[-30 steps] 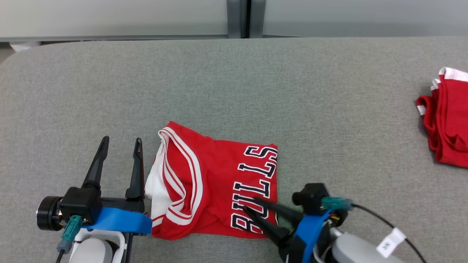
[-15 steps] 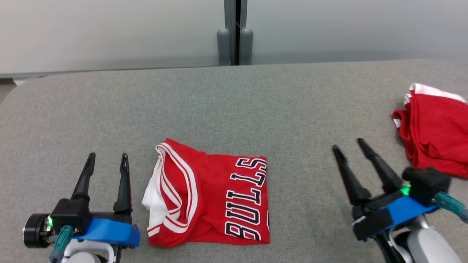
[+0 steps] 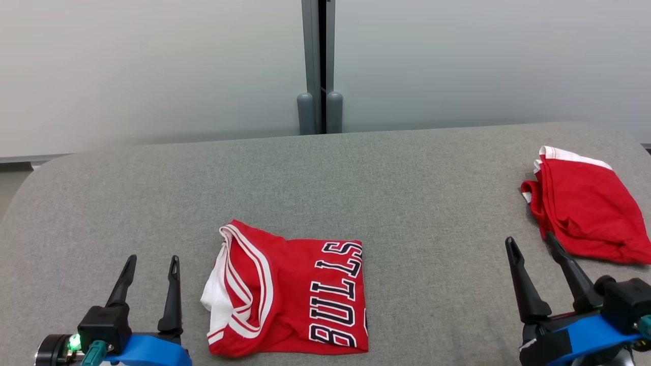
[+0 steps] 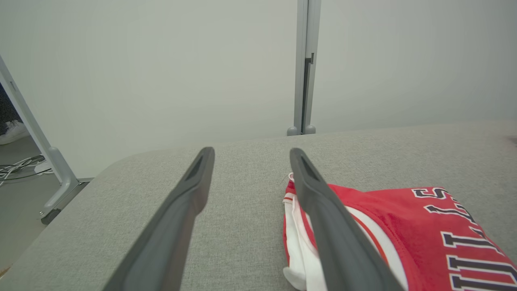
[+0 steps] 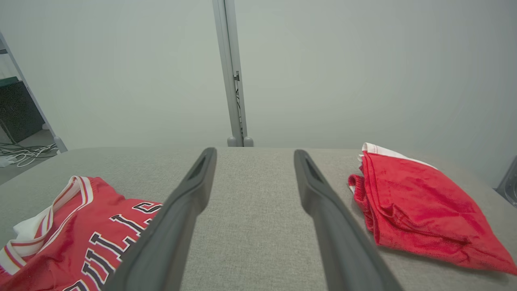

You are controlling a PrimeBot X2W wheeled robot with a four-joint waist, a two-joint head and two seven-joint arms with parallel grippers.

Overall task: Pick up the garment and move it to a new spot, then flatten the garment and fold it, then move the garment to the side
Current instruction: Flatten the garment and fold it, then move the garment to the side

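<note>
The garment (image 3: 295, 295) is a red jersey with white trim and dark lettering, lying folded into a rough square near the front of the grey padded table (image 3: 407, 203). My left gripper (image 3: 154, 260) stands open just left of it, fingers apart and empty. In the left wrist view the garment (image 4: 404, 226) lies under and right of the left gripper's (image 4: 251, 151) right finger. My right gripper (image 3: 530, 239) is open and empty, well to the right of the jersey. The right wrist view has the right gripper (image 5: 254, 151) over bare table, with the garment (image 5: 80, 226) at lower left.
A second red garment (image 3: 580, 218) with white trim lies bunched at the table's right end, just beyond my right fingertips; it appears again in the right wrist view (image 5: 420, 206). Pale wall panels with a grey post (image 3: 318, 66) stand behind the table.
My right gripper opened, let go of the jersey's front right corner and swung out to the right. The head camera tilted up. The left gripper stayed open beside the jersey.
</note>
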